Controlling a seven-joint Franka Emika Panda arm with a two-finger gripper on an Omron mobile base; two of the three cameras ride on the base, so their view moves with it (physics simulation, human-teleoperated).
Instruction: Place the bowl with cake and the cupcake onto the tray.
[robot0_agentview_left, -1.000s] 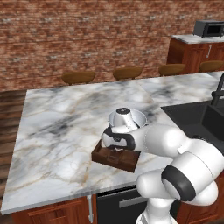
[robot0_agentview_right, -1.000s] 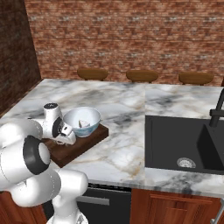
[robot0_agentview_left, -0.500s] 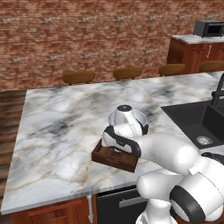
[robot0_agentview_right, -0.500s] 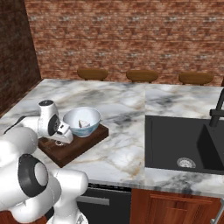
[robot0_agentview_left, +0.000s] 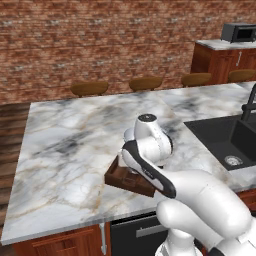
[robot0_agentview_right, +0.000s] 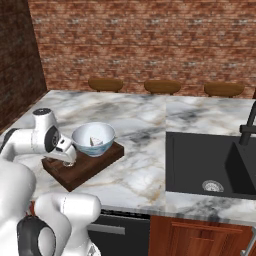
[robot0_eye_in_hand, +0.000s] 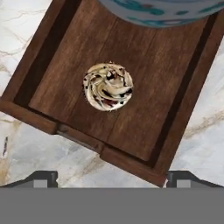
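Cupcake (robot0_eye_in_hand: 108, 86) sits free on the tray (robot0_eye_in_hand: 144, 74) right below the gripper (robot0_eye_in_hand: 112, 178), jaws wide and holding nothing; bowl (robot0_agentview_right: 93, 139) just beyond, so both look delivered.

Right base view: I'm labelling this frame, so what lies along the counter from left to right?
Gripper over the tray's left end → tray → bowl with cake on the tray's right part → bare marble counter → black sink → dark faucet.
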